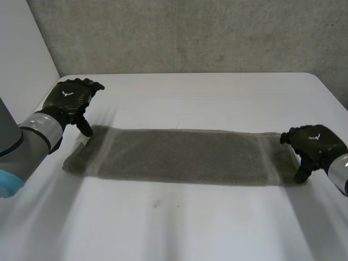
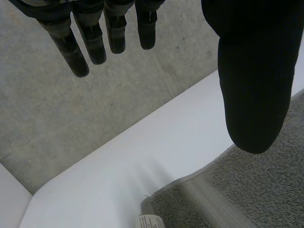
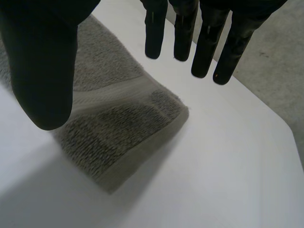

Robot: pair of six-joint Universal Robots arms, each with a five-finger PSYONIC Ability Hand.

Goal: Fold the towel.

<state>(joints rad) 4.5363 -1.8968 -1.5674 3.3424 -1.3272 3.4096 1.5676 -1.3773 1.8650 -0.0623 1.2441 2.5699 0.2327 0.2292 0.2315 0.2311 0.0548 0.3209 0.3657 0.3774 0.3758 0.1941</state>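
A grey-green towel (image 1: 179,156) lies flat on the white table (image 1: 179,223) as a long folded strip running left to right. My left hand (image 1: 70,98) hovers at the towel's far left corner, open, its fingers (image 2: 80,52) straight over the bare table and its thumb above the towel (image 2: 266,190). My right hand (image 1: 315,142) is at the towel's right end, open, its thumb tip low by the near right corner. Under its thumb lies the towel's folded end (image 3: 109,118). Neither hand holds anything.
A white label (image 2: 147,221) sticks out at the towel's left corner. A grey rough wall (image 1: 190,32) stands behind the table's far edge, and a white panel (image 1: 22,49) rises at the left. Bare table lies in front of the towel.
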